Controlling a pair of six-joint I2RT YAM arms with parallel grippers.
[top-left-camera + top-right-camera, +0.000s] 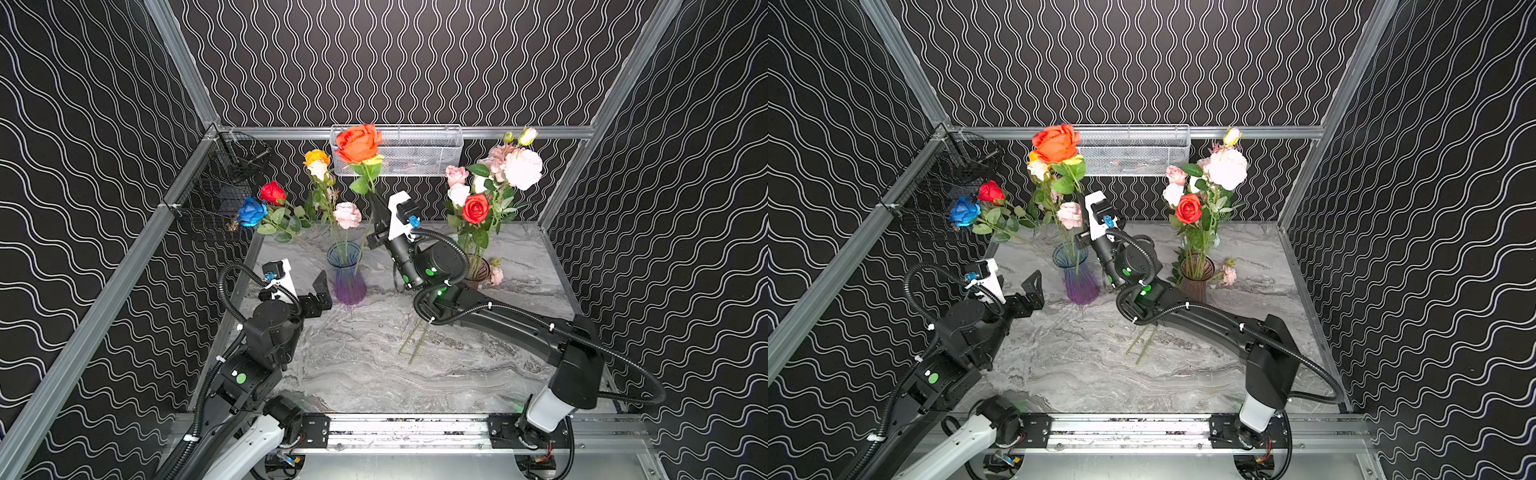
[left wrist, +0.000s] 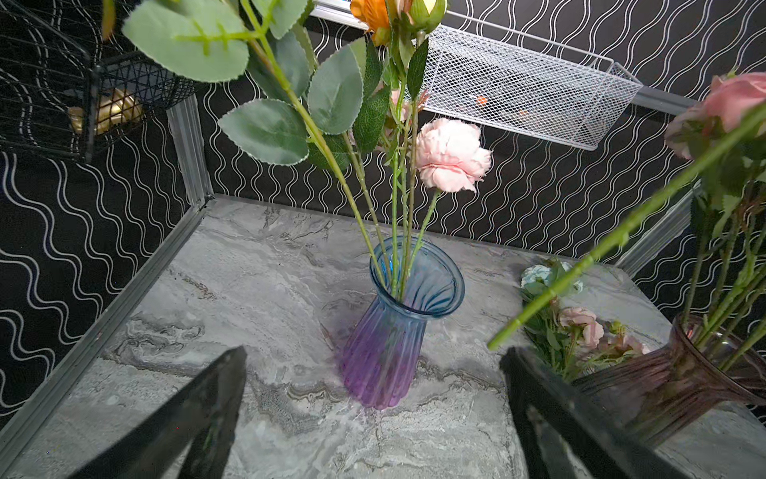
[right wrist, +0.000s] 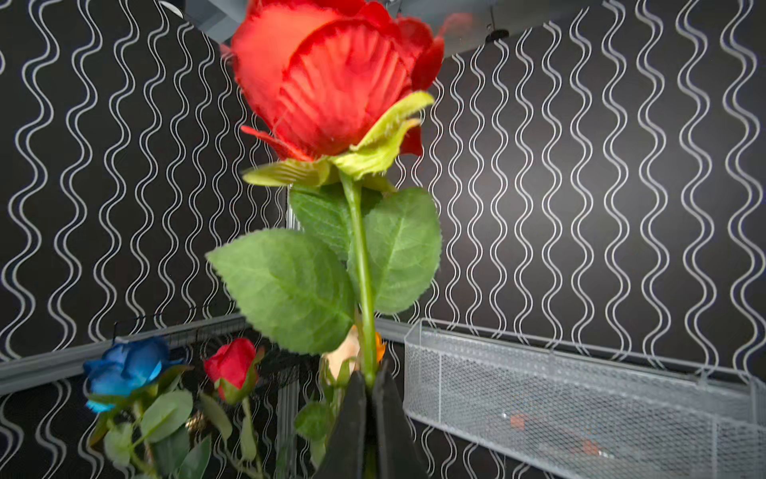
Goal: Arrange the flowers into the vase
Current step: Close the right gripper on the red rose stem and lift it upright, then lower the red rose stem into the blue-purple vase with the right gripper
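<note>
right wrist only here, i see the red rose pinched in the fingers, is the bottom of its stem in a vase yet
Observer: No. The red-orange rose has its stem end outside the rim of the blue-purple vase.
Operator: which side of it
Observer: The side facing the brown vase, between the two vases.
Operator: left arm in the way
Observer: No. The left gripper is open and empty, on the blue-purple vase's opposite side.

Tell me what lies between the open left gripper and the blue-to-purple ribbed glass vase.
Only bare grey marble tabletop lies between left gripper and vase, as the left wrist view shows.
</note>
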